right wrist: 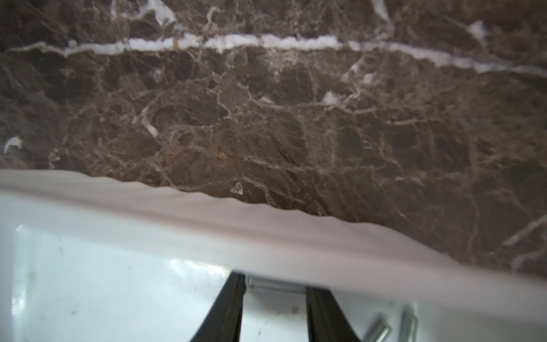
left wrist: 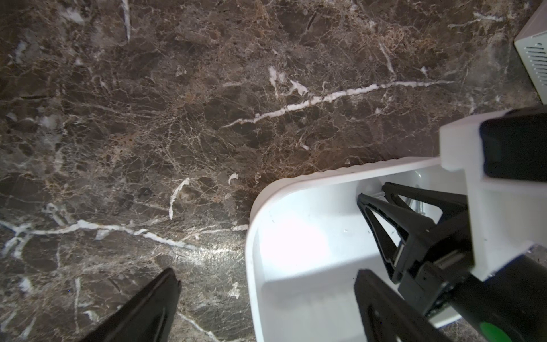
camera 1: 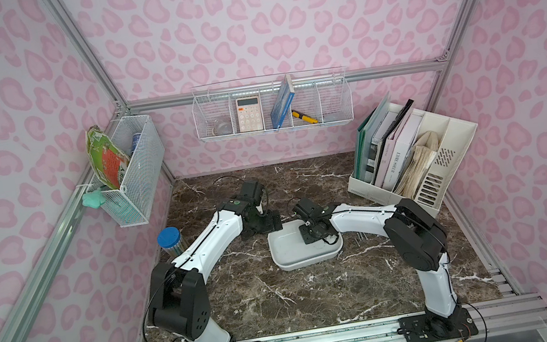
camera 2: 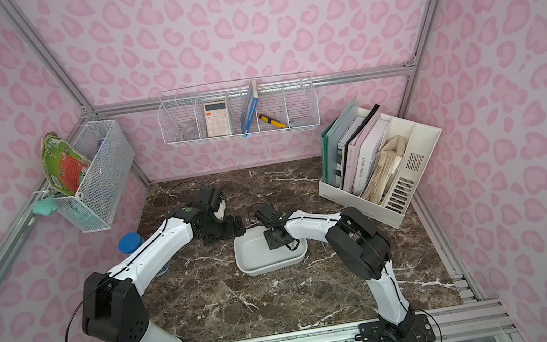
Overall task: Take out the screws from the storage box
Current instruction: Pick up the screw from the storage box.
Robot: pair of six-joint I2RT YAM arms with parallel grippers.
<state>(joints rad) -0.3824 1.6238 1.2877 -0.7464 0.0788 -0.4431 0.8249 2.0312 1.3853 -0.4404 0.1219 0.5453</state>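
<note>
Right wrist view: the right gripper (right wrist: 274,281) is hanging in the storage box (right wrist: 266,237), its jaws standing part-way apart about one of the screws (right wrist: 275,287) lying against the wall; whether they are grasping it cannot be told. Two more are lying alongside. Beyond, the marble table (right wrist: 266,118) is showing. The left gripper (left wrist: 266,272), released wide, is straddling the box's wall.

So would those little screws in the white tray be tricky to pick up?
The screws look thin, round and shiny, so they may roll or slip from the right pincer. They lie flat on the storage box floor, one against its wall, likely awkward to grip. Being metal, they shouldn't bend.
</note>
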